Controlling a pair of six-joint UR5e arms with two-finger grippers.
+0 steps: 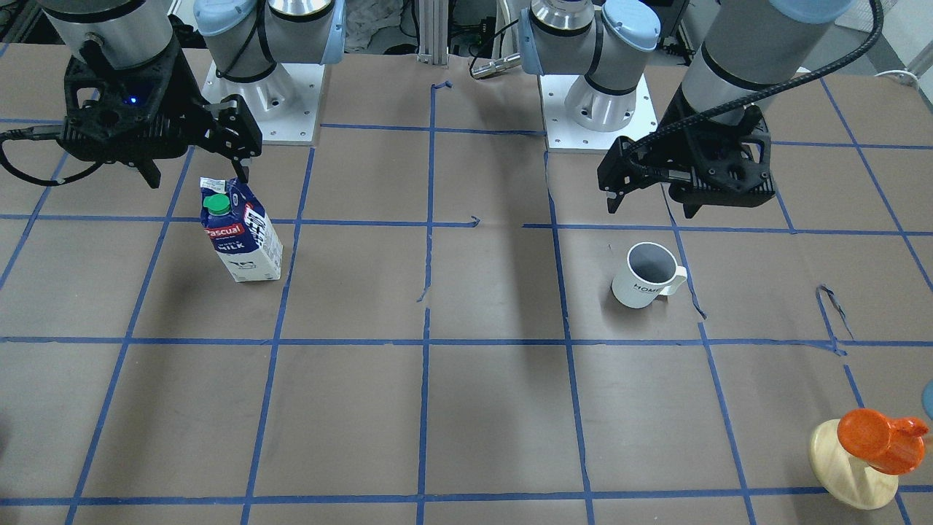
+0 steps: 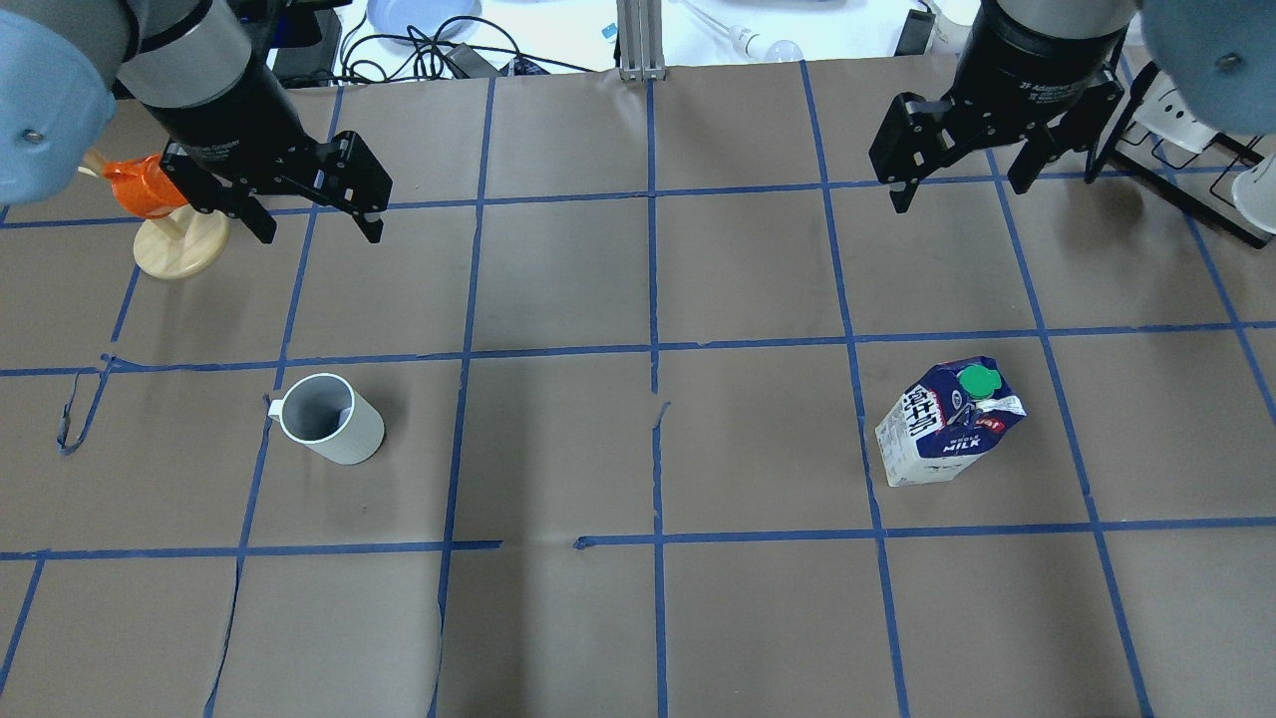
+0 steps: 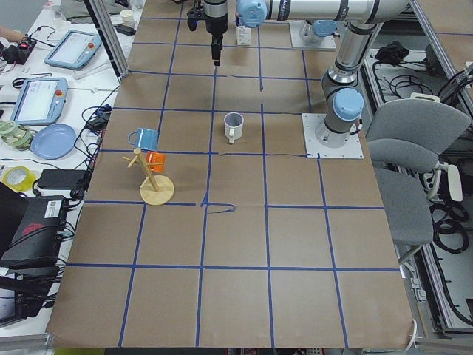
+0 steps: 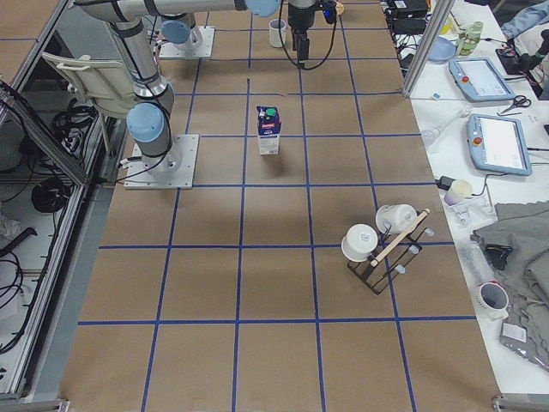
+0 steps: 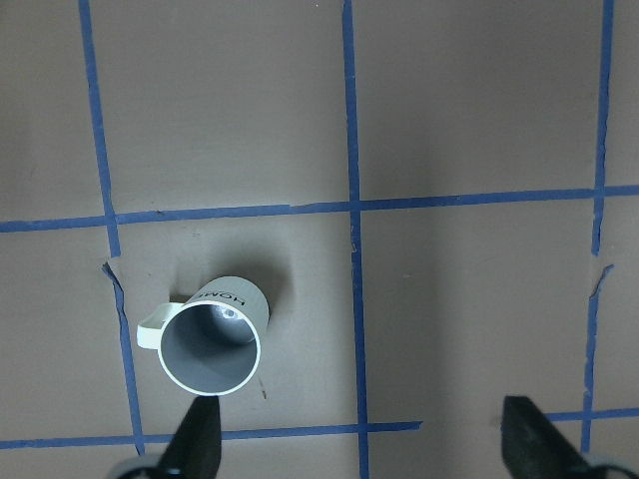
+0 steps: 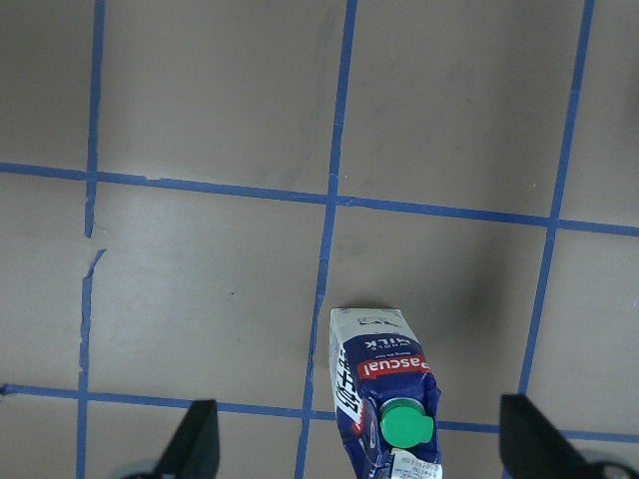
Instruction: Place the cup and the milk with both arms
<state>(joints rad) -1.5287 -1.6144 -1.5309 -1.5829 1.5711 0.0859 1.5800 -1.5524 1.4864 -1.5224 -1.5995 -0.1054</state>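
- L gripper (image 2: 321,231): jaws wide, nothing btwn them, hanging above the counter (image 2: 558,299), not touching anything.
- Cup (image 2: 329,419) sits under and toward my base from the L gripper, well apart from it in height. Upright, mouth up, on the counter.
- L wrist view: cup (image 5: 212,339) is off to one side, its rim just by one fingertip (image 5: 200,439) and not centred in the gap. Handle sticks out away from the gap; "HOME" lettering on the wall.
- R gripper (image 2: 959,189): jaws also wide, empty, up in the air.
- Milk (image 2: 942,424) stands below the R gripper and nearer my base, upright on the counter, green cap on top, no contact w/ the fingers.
- R wrist view: milk (image 6: 384,389) falls inside the gap btwn the fingers, roughly mid-gap, cap a bit toward one side.
- Cup and milk are well apart, one under each gripper, w/ bare counter btwn them.
- Orange cup (image 2: 140,184) on a wooden stand (image 2: 179,244) sits well out from the L gripper's outer side, partly hidden behind the wrist in the overhead view.
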